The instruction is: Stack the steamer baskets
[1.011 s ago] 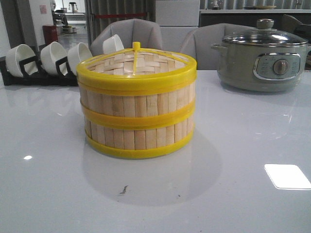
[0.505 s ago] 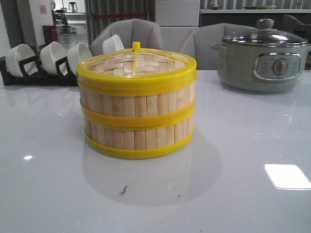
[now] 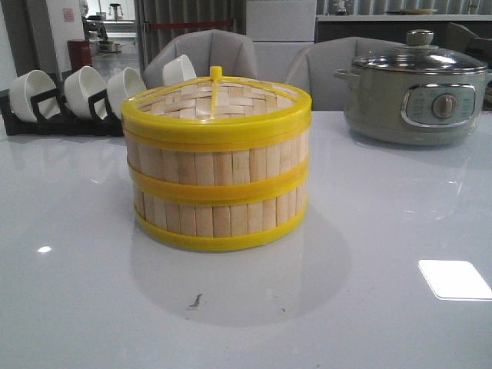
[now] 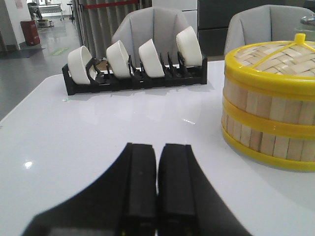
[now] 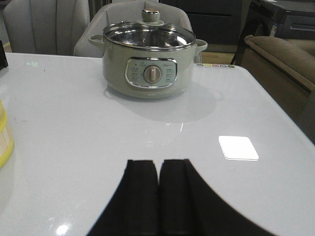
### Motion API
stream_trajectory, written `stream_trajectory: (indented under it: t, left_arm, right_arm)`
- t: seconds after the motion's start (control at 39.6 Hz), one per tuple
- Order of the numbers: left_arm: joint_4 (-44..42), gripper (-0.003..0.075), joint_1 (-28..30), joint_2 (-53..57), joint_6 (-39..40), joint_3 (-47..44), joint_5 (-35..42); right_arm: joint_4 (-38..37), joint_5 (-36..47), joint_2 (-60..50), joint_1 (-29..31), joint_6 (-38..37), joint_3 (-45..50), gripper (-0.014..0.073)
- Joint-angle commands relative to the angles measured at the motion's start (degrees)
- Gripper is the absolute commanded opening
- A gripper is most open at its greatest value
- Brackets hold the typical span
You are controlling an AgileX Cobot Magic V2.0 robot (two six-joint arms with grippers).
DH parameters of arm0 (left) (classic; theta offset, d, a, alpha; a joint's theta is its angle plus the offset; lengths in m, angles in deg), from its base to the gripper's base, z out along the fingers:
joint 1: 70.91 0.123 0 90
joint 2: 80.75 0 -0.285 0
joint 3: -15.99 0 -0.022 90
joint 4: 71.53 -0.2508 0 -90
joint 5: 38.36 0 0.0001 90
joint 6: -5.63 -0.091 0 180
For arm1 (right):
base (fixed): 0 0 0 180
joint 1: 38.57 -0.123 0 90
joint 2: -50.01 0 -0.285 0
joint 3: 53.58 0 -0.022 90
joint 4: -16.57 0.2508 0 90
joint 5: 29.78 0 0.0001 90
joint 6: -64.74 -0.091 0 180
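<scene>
No change across the last second: nothing has moved. Left gripper [image 4: 157,196] and right gripper [image 5: 157,196] both have jaws clenched on nothing, well above the tabletop [image 3: 384,231]. Steamer baskets [image 3: 217,188] sit mid-frame in front view, two tiers stacked, lid [image 3: 215,100] on top. Farther back: bowls [image 3: 81,91] upper left, electric pot [image 3: 415,96] upper right. Stack looks complete.

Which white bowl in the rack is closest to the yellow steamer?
The white bowl at the rack's end beside the steamer stack; the other three bowls sit farther along, away from it.
</scene>
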Motion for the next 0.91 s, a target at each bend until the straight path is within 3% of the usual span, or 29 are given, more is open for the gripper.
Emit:
stream_trajectory:
  t: [0.0, 0.88]
  left_arm:
    - [0.5, 0.0086, 0.1, 0.7, 0.0, -0.1, 4.5]
    - [0.5, 0.0086, 0.1, 0.7, 0.0, -0.1, 4.5]
  right_arm:
    - [0.0, 4.6, 0.5, 0.4, -0.1, -1.7, 0.0056]
    - [0.0, 4.0, 0.1, 0.4, -0.1, -1.7, 0.0056]
